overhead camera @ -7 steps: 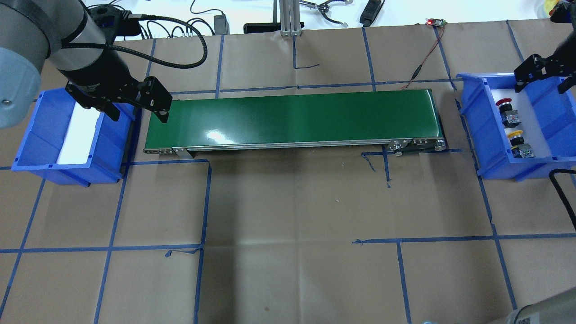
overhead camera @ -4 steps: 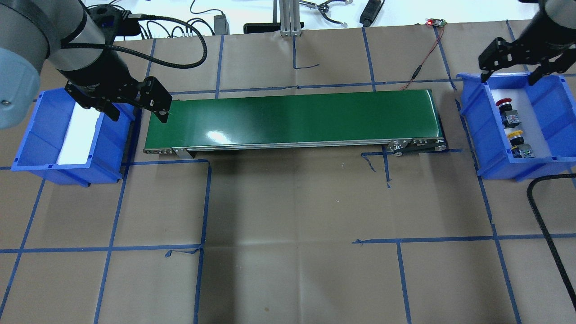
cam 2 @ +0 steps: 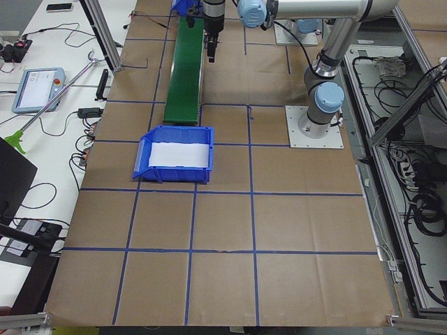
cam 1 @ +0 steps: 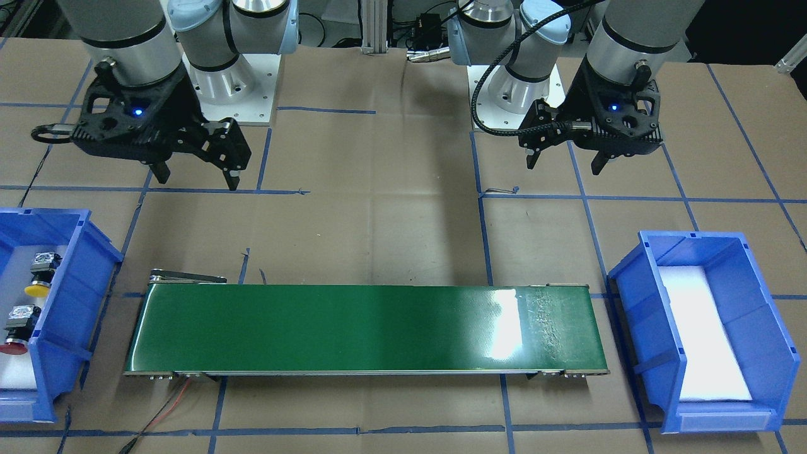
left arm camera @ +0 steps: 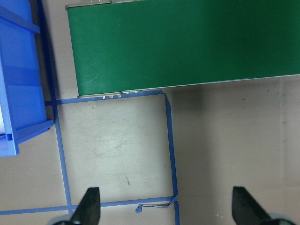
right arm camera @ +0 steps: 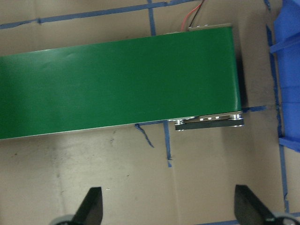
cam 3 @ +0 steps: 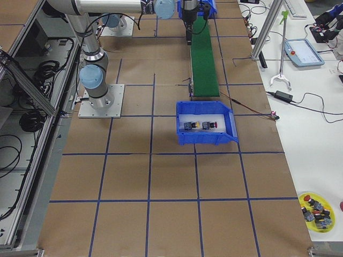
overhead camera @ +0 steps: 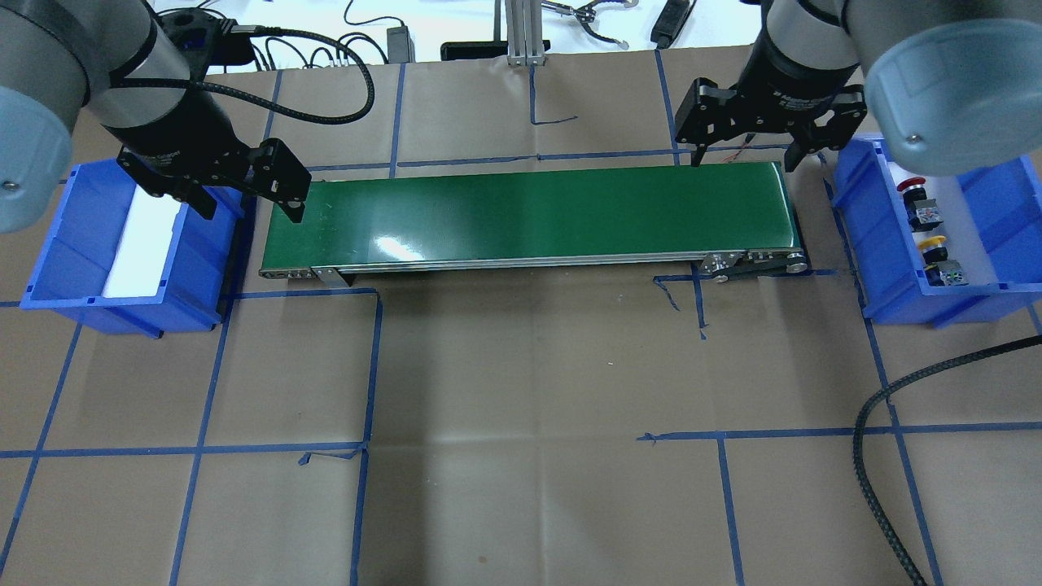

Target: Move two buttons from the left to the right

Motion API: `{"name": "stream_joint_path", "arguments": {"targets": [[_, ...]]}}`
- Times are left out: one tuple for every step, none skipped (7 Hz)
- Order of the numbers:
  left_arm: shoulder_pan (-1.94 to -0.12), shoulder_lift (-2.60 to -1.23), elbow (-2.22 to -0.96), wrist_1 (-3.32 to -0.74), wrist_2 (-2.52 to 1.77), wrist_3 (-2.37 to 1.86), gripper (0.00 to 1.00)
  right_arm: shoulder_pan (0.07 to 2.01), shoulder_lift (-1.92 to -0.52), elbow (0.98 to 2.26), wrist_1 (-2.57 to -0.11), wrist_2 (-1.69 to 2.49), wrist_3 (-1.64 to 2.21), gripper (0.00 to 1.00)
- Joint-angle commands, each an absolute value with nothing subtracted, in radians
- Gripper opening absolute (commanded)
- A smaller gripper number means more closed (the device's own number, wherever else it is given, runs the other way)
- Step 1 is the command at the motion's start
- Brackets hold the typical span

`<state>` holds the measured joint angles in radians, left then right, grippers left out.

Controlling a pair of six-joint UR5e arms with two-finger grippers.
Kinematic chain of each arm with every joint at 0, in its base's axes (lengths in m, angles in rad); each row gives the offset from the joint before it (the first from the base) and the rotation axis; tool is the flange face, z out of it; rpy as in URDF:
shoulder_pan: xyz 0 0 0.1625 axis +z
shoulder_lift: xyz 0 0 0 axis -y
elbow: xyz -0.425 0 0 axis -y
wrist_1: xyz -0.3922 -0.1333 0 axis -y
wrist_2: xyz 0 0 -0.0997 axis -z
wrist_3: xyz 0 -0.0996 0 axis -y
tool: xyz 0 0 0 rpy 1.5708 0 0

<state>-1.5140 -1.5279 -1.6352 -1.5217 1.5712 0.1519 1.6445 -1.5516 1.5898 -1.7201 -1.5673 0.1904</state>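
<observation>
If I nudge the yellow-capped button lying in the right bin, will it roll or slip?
The yellow-capped button lies on its side. Its round cap may let it pivot, but the squarish contact block probably stops a full roll. The domed cap looks smooth, so gripping the body seems safer. It looks rigid and is likely light.

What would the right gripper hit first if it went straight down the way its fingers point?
Most likely the bare brown paper table, on the robot's side of the green conveyor belt: the wrist view shows only paper between the open fingers of the right gripper. Height is hard to judge.
</observation>
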Motion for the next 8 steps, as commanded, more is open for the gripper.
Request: {"name": "stream_joint_path", "arguments": {"targets": [[-1.514,-1.528,-1.635,-1.522,1.571,0.152,1.00,1.680,-1.554,1.592,-1.717,-1.565,0.224,1.00],[-1.514,-1.528,-1.635,-1.522,1.571,0.152,1.00,1.680,-1.552,1.591,-1.718,-1.563,0.221,1.00],[-1.514,-1.528,-1.635,-1.520,1.571,0.152,1.00,1.680,-1.549,1.592,-1.718,-1.563,0.221,1.00],[-1.514,-1.528,-1.635,-1.522,1.571,0.152,1.00,1.680,-1.548,1.594,-1.717,-1.565,0.221,1.00],[-1.514,-1.528,-1.635,-1.522,1.571,0.152,1.00,1.680,-1.545,1.595,-1.717,-1.566,0.221,1.00],[-1.514,-1.528,-1.635,-1.522,1.571,0.152,1.00,1.678,-1.543,1.595,-1.717,-1.568,0.219,1.00],[-1.514,-1.528,-1.635,-1.522,1.571,0.152,1.00,1.677,-1.542,1.597,-1.717,-1.569,0.219,1.00],[-1.514,-1.528,-1.635,-1.520,1.571,0.152,1.00,1.678,-1.542,1.597,-1.717,-1.569,0.219,1.00]]}}
